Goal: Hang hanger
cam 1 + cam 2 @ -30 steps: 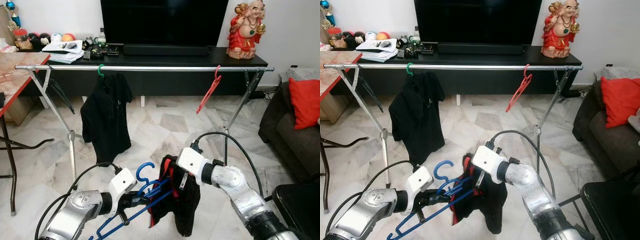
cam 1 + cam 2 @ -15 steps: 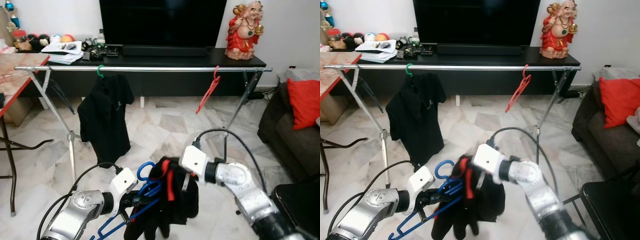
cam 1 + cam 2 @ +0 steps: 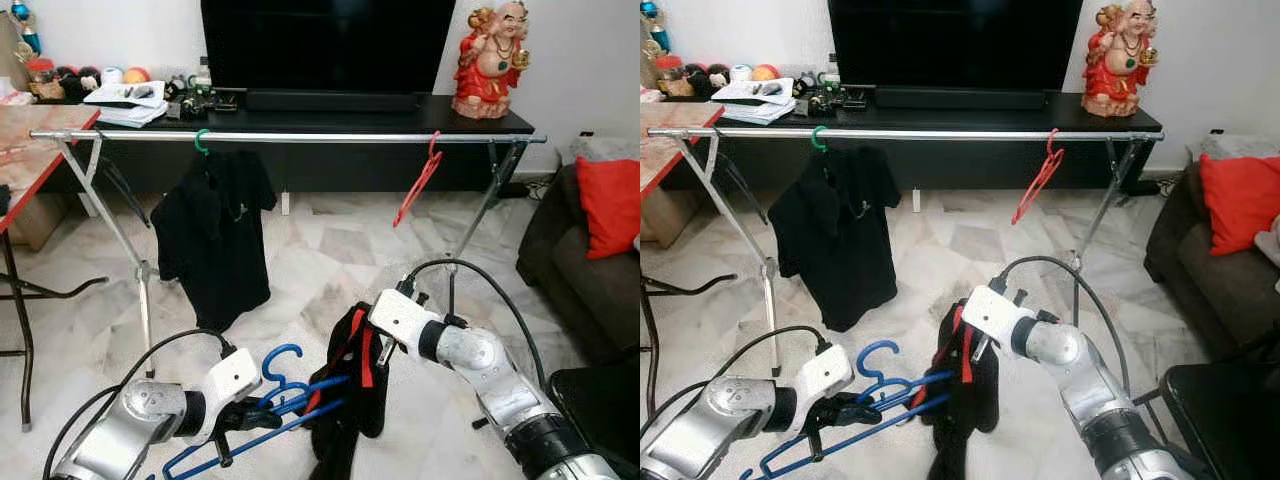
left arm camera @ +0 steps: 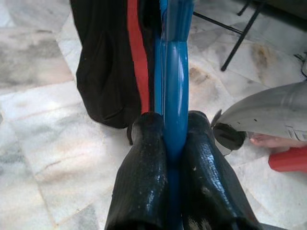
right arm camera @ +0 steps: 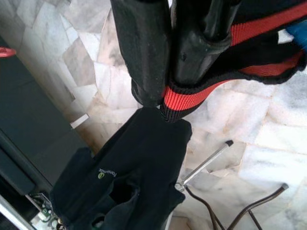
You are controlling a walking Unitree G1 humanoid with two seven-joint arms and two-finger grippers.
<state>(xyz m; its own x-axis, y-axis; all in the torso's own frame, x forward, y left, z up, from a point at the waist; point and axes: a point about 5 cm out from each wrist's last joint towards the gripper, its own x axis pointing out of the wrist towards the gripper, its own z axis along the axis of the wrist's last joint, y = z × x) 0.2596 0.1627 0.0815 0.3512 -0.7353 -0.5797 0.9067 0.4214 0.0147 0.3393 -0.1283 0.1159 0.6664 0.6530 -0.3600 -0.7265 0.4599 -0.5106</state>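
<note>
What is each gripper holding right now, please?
Left gripper: shut on the blue hanger.
Right gripper: shut on the black shirt.

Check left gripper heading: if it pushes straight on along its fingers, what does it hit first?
Likely the black-and-red garment. The left gripper, shut on the blue hanger, points along it toward the cloth that the right gripper pinches. Depth is unclear, so it may pass just beside it.

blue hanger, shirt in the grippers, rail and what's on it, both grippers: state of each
blue hanger: clamped by left gripper, off the rail
black and red shirt: pinched at its collar by right gripper, partly over the hanger
rail: holds black shirt on a green hanger, plus bare red hanger
</note>
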